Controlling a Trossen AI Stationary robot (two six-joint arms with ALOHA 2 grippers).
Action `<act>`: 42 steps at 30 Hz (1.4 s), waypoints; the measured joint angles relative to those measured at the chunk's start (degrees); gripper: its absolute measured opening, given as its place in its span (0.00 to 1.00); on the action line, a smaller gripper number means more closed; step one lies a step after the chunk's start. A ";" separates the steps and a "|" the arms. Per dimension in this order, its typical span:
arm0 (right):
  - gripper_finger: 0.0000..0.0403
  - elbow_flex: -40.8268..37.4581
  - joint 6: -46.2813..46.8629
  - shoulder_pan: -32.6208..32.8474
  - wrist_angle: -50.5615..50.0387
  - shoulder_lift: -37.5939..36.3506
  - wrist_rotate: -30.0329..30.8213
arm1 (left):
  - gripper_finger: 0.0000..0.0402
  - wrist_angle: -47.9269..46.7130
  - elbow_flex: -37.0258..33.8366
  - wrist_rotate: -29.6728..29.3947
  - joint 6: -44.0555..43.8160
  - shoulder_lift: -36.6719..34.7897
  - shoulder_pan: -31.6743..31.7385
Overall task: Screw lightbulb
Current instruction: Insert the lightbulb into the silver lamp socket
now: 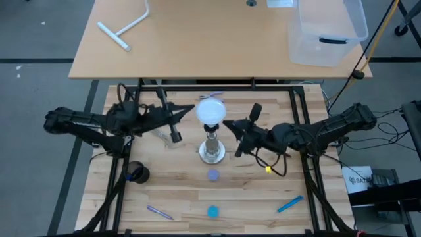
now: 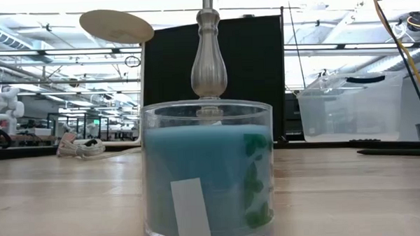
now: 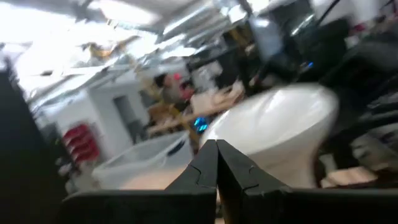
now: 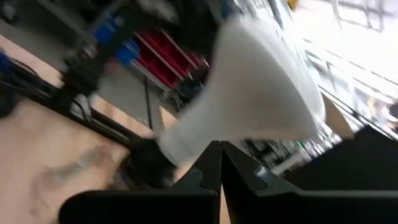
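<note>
Bulb (image 1: 211,110) seated atop stand (image 1: 212,150). Left gripper (image 1: 192,108) clenched empty just beside bulb; right gripper (image 1: 227,124) likewise clenched, opposite side.

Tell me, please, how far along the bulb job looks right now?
The lightbulb already sits on top of the socket stand, so placing looks done. In hand: both arms flank it, left gripper and right gripper shut and empty beside it. Whether it is fully screwed in cannot be told.
</note>
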 joint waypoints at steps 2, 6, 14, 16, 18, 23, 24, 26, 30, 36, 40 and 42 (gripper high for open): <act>0.00 0.00 0.02 -1.04 0.16 0.00 1.76 | 0.00 0.15 0.00 0.69 1.45 -0.02 -1.91; 0.00 0.00 -0.03 -3.75 1.83 -0.02 2.26 | 0.00 1.07 0.00 1.68 3.74 0.05 -5.20; 0.00 0.00 -4.33 -7.13 8.11 -0.07 1.48 | 0.00 1.04 0.00 1.78 3.90 0.23 -7.31; 0.00 0.00 -5.06 -7.17 9.16 -0.07 0.02 | 0.00 1.00 0.00 1.78 3.88 0.22 -6.96; 0.00 0.00 -5.83 -7.12 10.49 -0.07 -0.96 | 0.00 1.03 0.00 1.76 3.73 0.60 -6.42; 0.00 0.02 -6.47 -6.86 11.34 -0.07 -1.13 | 0.00 1.03 0.00 1.50 3.08 1.14 -5.12; 0.00 0.02 -6.47 -6.65 11.30 -0.07 -1.13 | 0.00 1.02 0.00 1.48 2.57 1.21 -4.68; 0.00 0.02 -6.77 -6.27 11.26 -0.07 -1.10 | 0.00 0.43 0.00 1.42 1.58 1.27 -3.89; 0.00 0.02 -7.53 -5.20 11.24 -0.12 -0.08 | 0.00 0.13 0.00 1.42 0.07 1.21 -2.25; 0.00 0.02 -7.40 -3.62 10.71 -0.28 0.31 | 0.00 -0.92 0.00 1.35 -2.15 1.08 0.35; 0.00 0.07 -6.38 -2.22 9.83 -0.21 -2.24 | 0.00 -1.89 0.02 -0.38 -4.23 1.10 2.50; 0.00 0.04 -6.28 -1.32 8.10 0.05 -2.81 | 0.00 -3.93 -0.02 -0.83 -5.03 1.40 3.55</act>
